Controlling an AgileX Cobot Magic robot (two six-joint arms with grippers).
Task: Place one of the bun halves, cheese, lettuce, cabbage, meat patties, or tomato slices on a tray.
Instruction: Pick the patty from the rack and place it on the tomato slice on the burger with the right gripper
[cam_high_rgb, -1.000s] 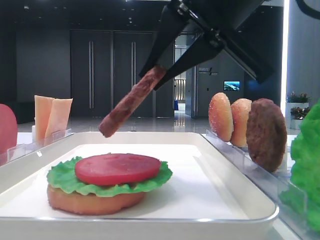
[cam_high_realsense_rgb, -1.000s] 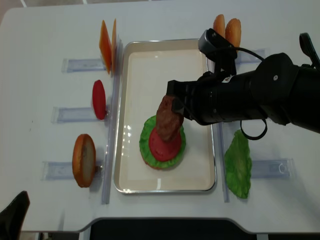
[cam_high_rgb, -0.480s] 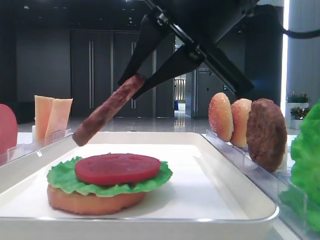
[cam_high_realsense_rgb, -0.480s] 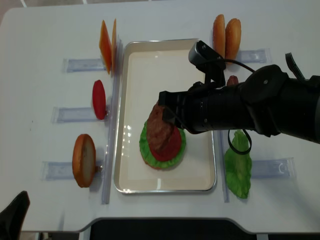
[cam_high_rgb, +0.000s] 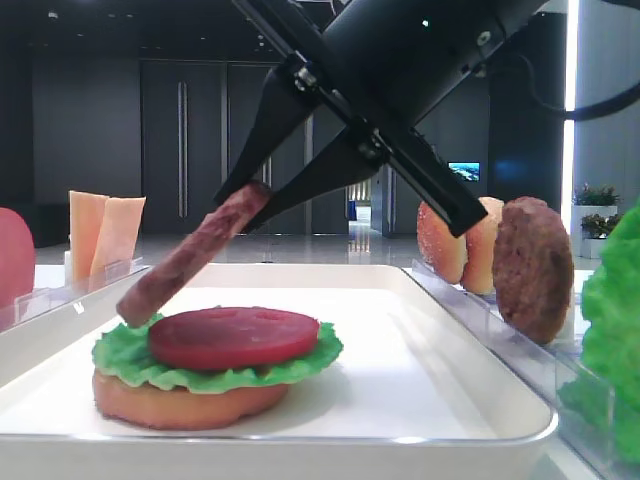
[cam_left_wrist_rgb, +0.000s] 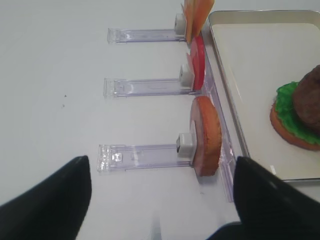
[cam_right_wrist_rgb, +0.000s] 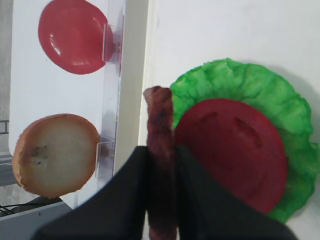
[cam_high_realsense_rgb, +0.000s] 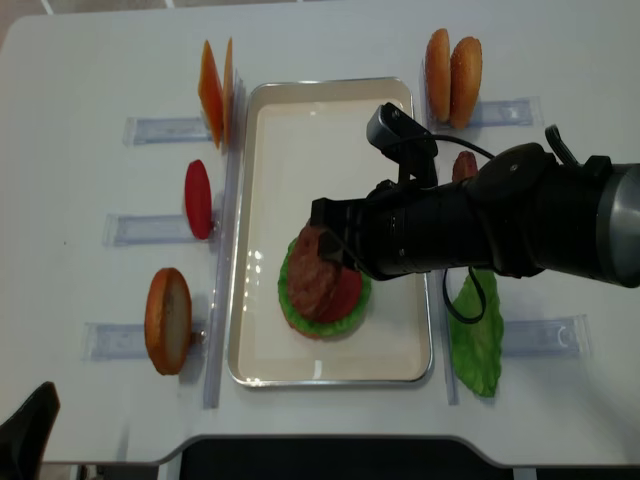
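Observation:
My right gripper (cam_high_rgb: 255, 200) is shut on a dark brown meat patty (cam_high_rgb: 190, 255), gripping it edge-on at its top. The patty slants down to the left over a stack on the white tray (cam_high_rgb: 450, 400): a bun half (cam_high_rgb: 180, 398), frilly lettuce (cam_high_rgb: 300, 362) and a tomato slice (cam_high_rgb: 235, 337). The patty's low end hangs just by the lettuce's left edge. The right wrist view shows the patty (cam_right_wrist_rgb: 160, 120) between the black fingers, beside the tomato slice (cam_right_wrist_rgb: 230, 155). My left gripper (cam_left_wrist_rgb: 160, 200) is open over bare table, left of the tray.
Clear holders flank the tray. On the left stand cheese slices (cam_high_realsense_rgb: 215, 90), a tomato slice (cam_high_realsense_rgb: 198, 198) and a bun half (cam_high_realsense_rgb: 168, 320). On the right stand two bun halves (cam_high_realsense_rgb: 452, 62), another patty (cam_high_rgb: 530, 268) and a lettuce leaf (cam_high_realsense_rgb: 475, 335).
The right gripper has come down and to the left with the patty. The patty's low end has dropped from well above the stack to the level of the lettuce.

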